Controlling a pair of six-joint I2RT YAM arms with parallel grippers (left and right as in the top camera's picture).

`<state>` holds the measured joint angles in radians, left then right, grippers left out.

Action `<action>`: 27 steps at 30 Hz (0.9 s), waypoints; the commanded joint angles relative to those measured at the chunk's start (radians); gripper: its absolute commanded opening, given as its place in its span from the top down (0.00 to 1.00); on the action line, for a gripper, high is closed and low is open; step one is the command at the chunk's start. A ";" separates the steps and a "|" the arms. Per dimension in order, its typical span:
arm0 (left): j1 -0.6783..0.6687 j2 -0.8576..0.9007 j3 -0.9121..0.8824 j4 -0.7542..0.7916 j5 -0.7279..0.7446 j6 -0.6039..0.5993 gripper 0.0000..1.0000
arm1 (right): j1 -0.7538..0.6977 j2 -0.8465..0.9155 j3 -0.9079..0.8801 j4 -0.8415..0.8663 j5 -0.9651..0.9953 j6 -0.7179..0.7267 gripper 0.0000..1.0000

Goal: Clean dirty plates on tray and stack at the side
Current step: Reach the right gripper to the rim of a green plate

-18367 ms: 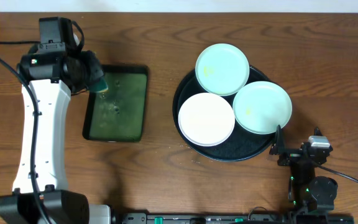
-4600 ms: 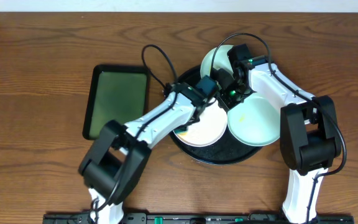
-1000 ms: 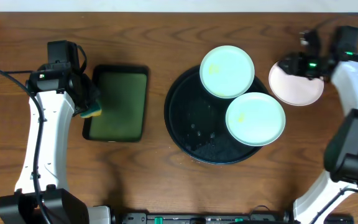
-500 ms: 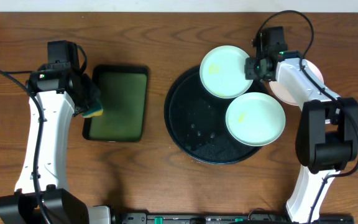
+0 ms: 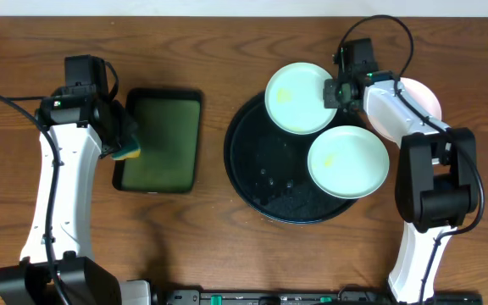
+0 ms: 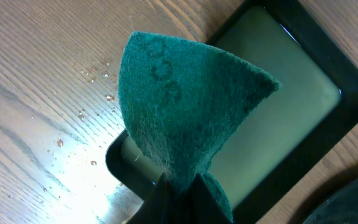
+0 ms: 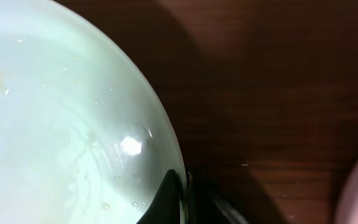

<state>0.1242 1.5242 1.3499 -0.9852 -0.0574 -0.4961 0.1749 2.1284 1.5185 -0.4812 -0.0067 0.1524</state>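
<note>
A wooden table (image 5: 227,51) seen from above. A large round black tray (image 5: 261,169) sits right of centre, its dark surface speckled and wet-looking.

Two pale mint plates rest on the tray. The upper mint plate (image 5: 295,97) overhangs the tray's far rim. The lower mint plate (image 5: 348,161) lies on the tray's right side, just beside the upper one. Both show faint yellowish smears. A white plate (image 5: 420,100) lies off the tray on the bare wood to its right, partly hidden by the right arm.

The right gripper (image 5: 335,91) is at the right edge of the upper mint plate. Its wrist camera shows the two dark fingers pinched tight on the plate's thin rim, with small droplets on the plate's inner face.

At the far left, the left gripper (image 6: 176,190) is clamped on the bottom of a green scouring pad (image 6: 185,118), which fans out above the fingers. The pad hangs over the left edge of a dark green rectangular tray (image 5: 163,140). Water drops (image 6: 86,115) glisten on the wood beside that tray
</note>
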 commanded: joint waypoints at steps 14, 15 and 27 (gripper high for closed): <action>0.002 0.018 -0.011 0.022 0.098 0.065 0.93 | 0.043 -0.138 0.005 -0.320 -0.341 -0.177 0.99; 0.000 0.026 -0.011 0.026 0.103 0.061 0.93 | 0.043 -0.130 0.004 -0.328 -0.342 -0.177 0.99; -0.105 0.199 -0.011 0.115 0.177 0.050 0.92 | 0.075 -0.066 -0.029 -0.291 -0.333 -0.185 0.99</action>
<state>0.0425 1.6848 1.3487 -0.8883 0.1024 -0.4541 0.2306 2.0384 1.4971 -0.7822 -0.3199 -0.0116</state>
